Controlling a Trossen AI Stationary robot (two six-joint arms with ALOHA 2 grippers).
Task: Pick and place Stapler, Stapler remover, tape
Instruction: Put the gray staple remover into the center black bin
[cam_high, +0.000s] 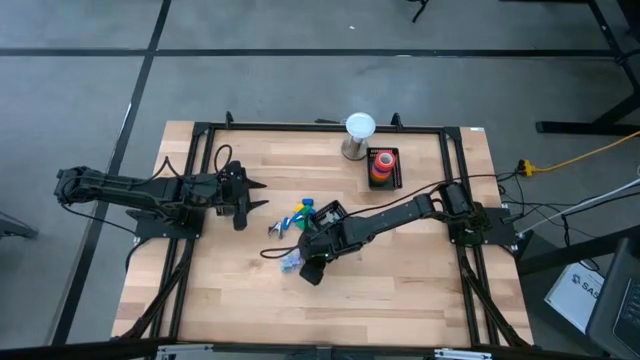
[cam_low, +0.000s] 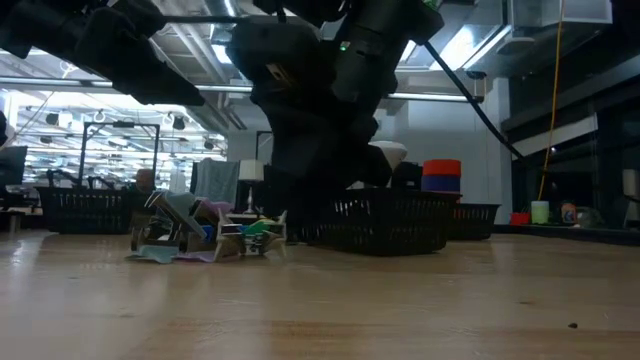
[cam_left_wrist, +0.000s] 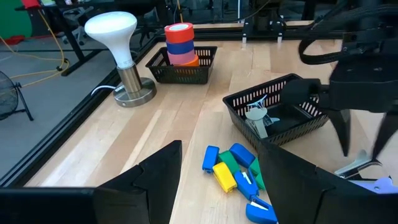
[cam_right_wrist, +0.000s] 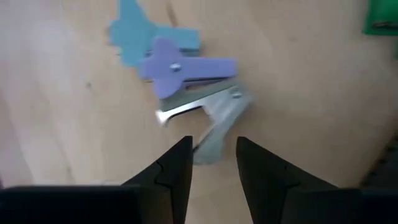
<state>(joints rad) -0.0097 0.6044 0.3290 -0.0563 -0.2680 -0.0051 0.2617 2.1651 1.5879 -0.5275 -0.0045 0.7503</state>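
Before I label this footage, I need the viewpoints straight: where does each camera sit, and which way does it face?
High view: overhead, straight down on the table; both arms show.
Low view: table height, looking level across; the right arm's bulk hangs above.
Left wrist view: past the open left gripper toward the tape rolls and a black basket.
Right wrist view: down past the right gripper onto the staple removers.
Shared: high and left wrist views both show the tape rolls.

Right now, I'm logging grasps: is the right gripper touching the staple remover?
Cannot tell. The right wrist view shows the right gripper open, straddling one tip of the staple remover, without plainly showing contact or a gap.
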